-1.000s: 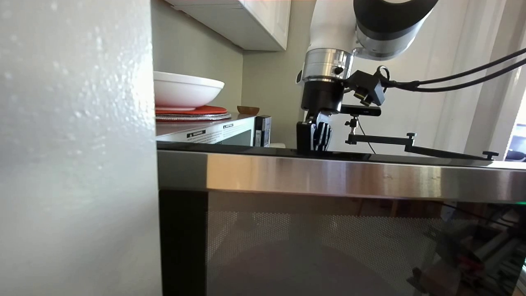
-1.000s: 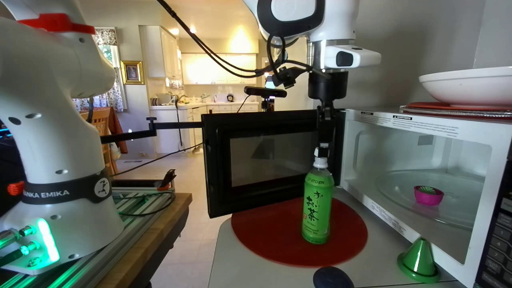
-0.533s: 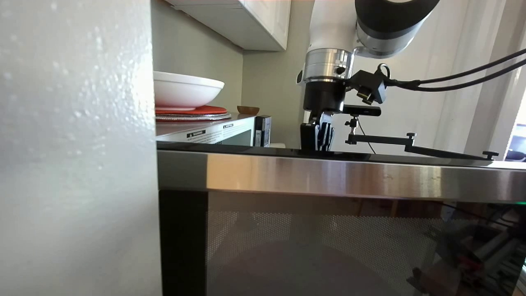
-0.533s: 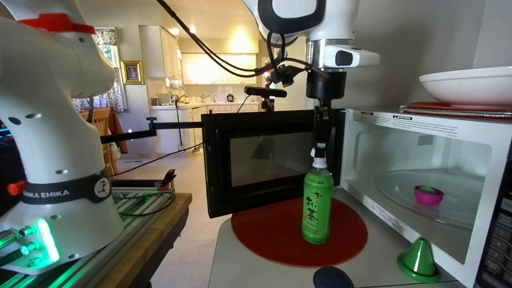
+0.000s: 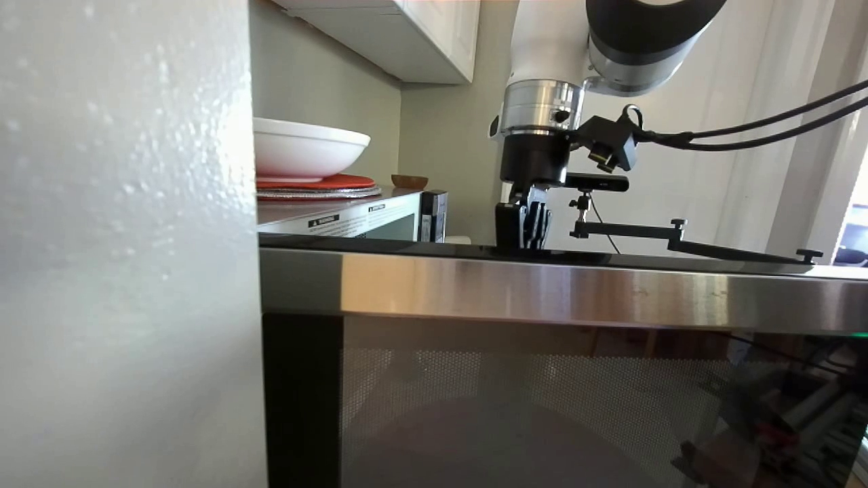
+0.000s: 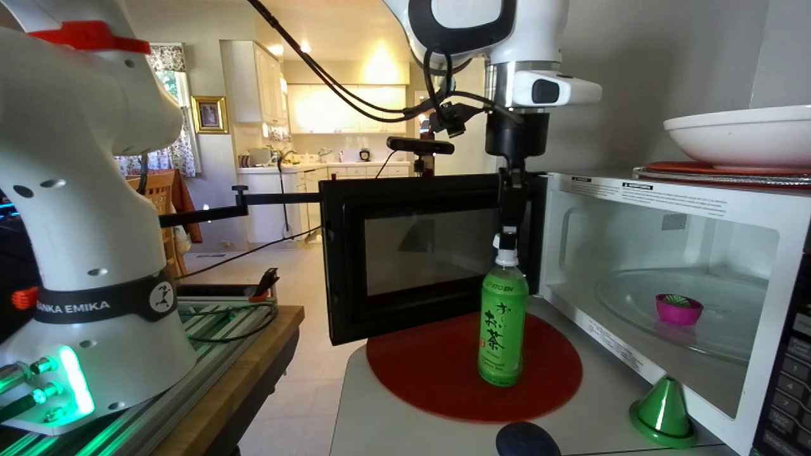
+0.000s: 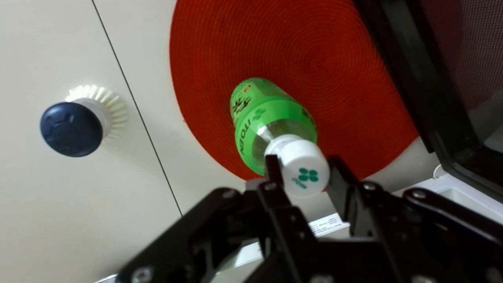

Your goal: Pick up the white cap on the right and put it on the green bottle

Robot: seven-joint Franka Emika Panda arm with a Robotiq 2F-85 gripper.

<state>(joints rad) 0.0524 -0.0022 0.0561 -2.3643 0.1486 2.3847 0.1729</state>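
Note:
The green bottle [image 6: 502,329] stands on a red round mat [image 6: 412,380], its white neck uppermost. My gripper [image 7: 304,167] is shut on the white cap [image 7: 306,173], whose green-marked top faces the wrist camera. One finger lies on either side of the cap. In the wrist view the cap sits right over the bottle's mouth; whether it is seated on it I cannot tell. A dark fingertip covers much of the cap in an exterior view, leaving a white edge beside it. Elsewhere the microwave door hides the bottle, and the gripper [image 5: 522,234] shows just above that door.
The microwave door [image 6: 431,253] swings out close behind the bottle. Inside the microwave is a pink cup [image 6: 678,310]. A green cone [image 6: 664,415] stands by its front edge, and a brush with a dark blue knob [image 7: 71,129] lies in front of the mat.
Between one second and half a second ago, the gripper with the cap shifted slightly toward the robot's base, the bottle's neck moving a touch with it. Since then it has held still.

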